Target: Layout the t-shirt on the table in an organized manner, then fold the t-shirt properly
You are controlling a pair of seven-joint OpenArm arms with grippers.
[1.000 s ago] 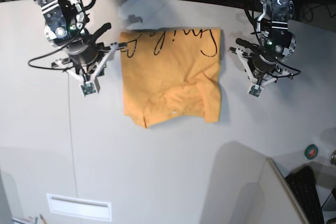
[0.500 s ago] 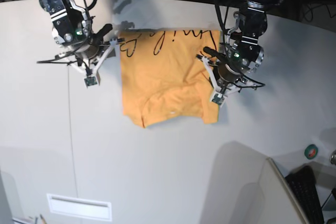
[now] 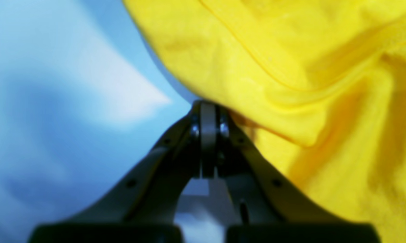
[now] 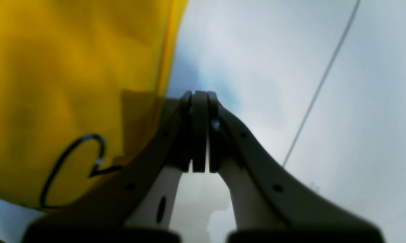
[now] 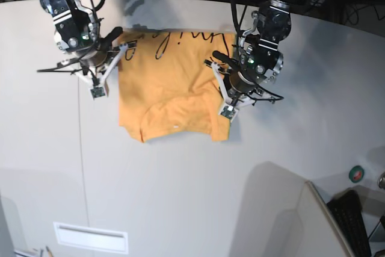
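Observation:
The light orange t-shirt [image 5: 162, 88] lies on the white table [image 5: 180, 197], its lower part rumpled, with black script along its far edge and a heart [image 5: 129, 52] at the far-left corner. My left gripper [image 5: 227, 111] is shut with its tips pressed against the shirt's right edge about halfway along. In the left wrist view, the fabric [image 3: 324, 84] bunches right at the left gripper's [image 3: 208, 108] tips, with nothing between the fingers. My right gripper [image 5: 96, 92] is shut on nothing, just off the shirt's left edge. The right wrist view shows that gripper [image 4: 199, 96] beside the shirt [image 4: 54, 84] and heart [image 4: 73, 168].
A thin seam [image 5: 81, 148] runs down the table left of the shirt. A green tape roll [image 5: 357, 174] and a black keyboard [image 5: 355, 221] sit at the right front. A white slotted panel [image 5: 90, 237] is at the front left. Cables line the far edge.
The left arm swung in from the right onto the shirt's right edge, and the shirt slid left with it. The right gripper shifted down and left, staying shut.

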